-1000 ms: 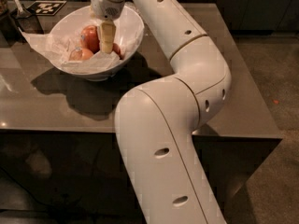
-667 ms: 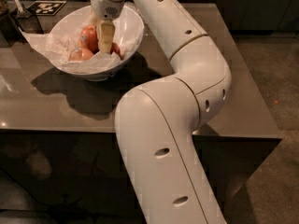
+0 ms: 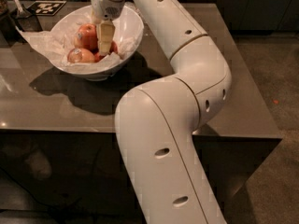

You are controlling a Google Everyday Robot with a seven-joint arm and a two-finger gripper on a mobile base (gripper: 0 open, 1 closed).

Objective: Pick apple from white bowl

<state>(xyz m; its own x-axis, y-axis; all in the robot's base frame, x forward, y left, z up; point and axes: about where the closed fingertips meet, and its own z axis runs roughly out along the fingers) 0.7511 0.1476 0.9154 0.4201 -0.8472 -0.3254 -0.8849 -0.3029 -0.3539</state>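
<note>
Bending arm [image 3: 187,101] sharply, held gripper [image 3: 105,49] pointing down inside bowl [image 3: 133,27], just beside apple [image 3: 86,34]; could not tell grip state. Found apple mid-bowl, round, no evident long axis.

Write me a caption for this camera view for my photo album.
The gripper of a white robot arm sits among apples in a paper-lined white bowl on a dark table.

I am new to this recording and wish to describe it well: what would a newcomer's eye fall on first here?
First, the big white robot arm, which fills the foreground and bends up toward the top left. Next, the white bowl at the upper left, on the dark table; it is lined with paper and holds apples, with the gripper down inside it among the fruit.
</note>
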